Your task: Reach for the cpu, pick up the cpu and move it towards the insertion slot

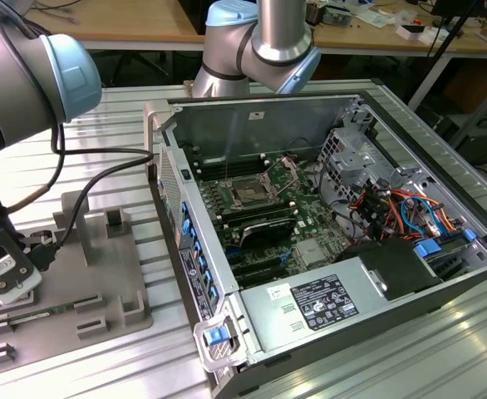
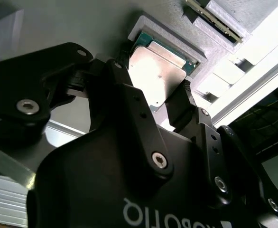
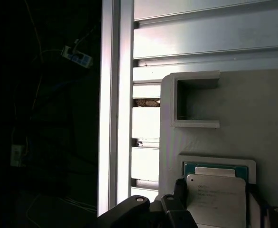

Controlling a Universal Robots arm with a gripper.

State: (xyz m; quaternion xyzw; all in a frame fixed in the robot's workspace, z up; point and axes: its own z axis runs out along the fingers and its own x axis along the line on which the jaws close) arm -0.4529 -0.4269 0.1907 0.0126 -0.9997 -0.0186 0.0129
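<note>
- Black, bolted housing of my pincer [image 2: 153,76] sits closest in the second wrist view. It hangs directly over the small flat square cpu [image 2: 160,57], which has a pale silver metal top and a thin green rim.
- I cannot tell whether the pincer is open or clamped on the chip.
- The cpu [image 3: 215,204] lies flat inside a raised, pale grey rectangular frame [image 3: 215,159]. That frame stands on a flat grey fixture plate [image 3: 253,118].
- Near the frame, on the same plate, there is a square, open-sided grey pocket [image 3: 196,124].
- In the exterior view my pincer [image 1: 7,278] is down low over the fixture plate [image 1: 102,283], at the exterior view's left. The plate rests on the ribbed aluminium desk [image 1: 102,108].
- A thin black cable [image 1: 102,154] loops above the plate beside my arm.
- The insertion slot [image 1: 250,193] is a dark square socket with a brownish-gold centre and a silver metal bracket at its edge. It sits in the green circuit board [image 1: 227,187] inside the open grey metal computer case [image 1: 252,112].
- The case lies toward the exterior view's right, so the insertion slot is well apart from the cpu and my pincer.
- A white printed label [image 1: 322,299] lies on the grey box at the near end of the case.
</note>
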